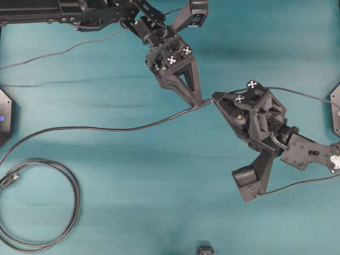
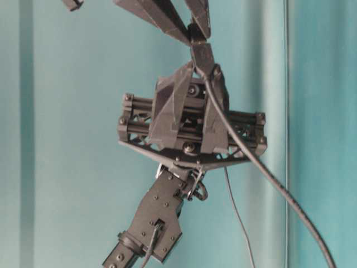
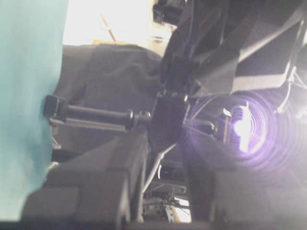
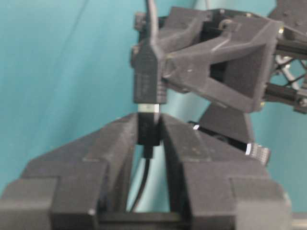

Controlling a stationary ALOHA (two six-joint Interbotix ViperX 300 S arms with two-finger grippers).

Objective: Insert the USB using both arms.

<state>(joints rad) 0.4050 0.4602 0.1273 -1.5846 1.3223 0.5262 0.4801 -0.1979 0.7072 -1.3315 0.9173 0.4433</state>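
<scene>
Both arms meet mid-table w/ fingertips nearly touching. Left gripper (image 1: 199,101) angles down-right from the top, clamped on the black socket (image 4: 148,79). Right gripper (image 1: 215,99) reaches up-left from the right edge, wrist bent, clamped on the plug (image 4: 147,125). Silver tip sits right at the socket mouth, only a thin sliver showing. Cable (image 1: 106,128) trails left over the teal table (image 1: 133,186).
</scene>
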